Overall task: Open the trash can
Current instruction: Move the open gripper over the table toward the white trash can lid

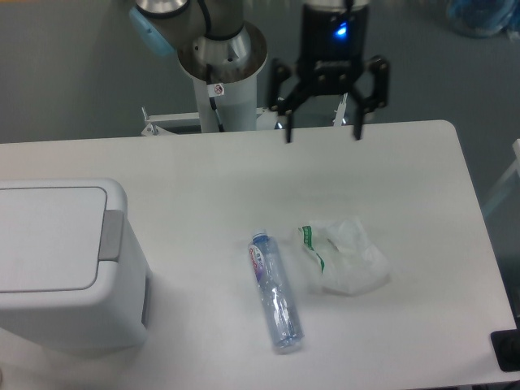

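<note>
The trash can (65, 260) is a large boxy white bin at the left edge of the table. Its flat white lid (45, 236) is down, and a grey push-button strip (111, 236) runs along the lid's right side. My gripper (322, 134) hangs over the far edge of the table, well to the right of and beyond the bin. Its two black fingers are spread wide apart with nothing between them.
An empty clear plastic bottle (275, 292) with a blue cap lies on the table's middle. A crumpled clear plastic bag (345, 256) with green print lies just right of it. The arm's white base column (221, 81) stands behind the table.
</note>
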Controlling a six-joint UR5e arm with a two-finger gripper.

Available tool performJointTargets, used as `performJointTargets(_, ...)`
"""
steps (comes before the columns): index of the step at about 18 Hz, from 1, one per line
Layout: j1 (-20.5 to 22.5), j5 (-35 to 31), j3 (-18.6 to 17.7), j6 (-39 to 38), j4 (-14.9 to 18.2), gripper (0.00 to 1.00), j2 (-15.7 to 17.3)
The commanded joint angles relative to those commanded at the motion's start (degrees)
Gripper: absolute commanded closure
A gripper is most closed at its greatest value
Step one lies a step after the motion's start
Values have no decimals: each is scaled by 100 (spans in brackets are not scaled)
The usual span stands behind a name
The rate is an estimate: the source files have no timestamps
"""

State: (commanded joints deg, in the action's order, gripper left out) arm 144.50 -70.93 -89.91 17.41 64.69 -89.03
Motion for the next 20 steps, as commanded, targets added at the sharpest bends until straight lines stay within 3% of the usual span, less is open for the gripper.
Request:
performJointTargets(6,-440,0,-62,-572,-439,0,-167)
performJointTargets(12,-879,0,8,-1029,-519,0,-465)
performJointTargets(20,-1319,0,17,-1521,-950,0,-817)
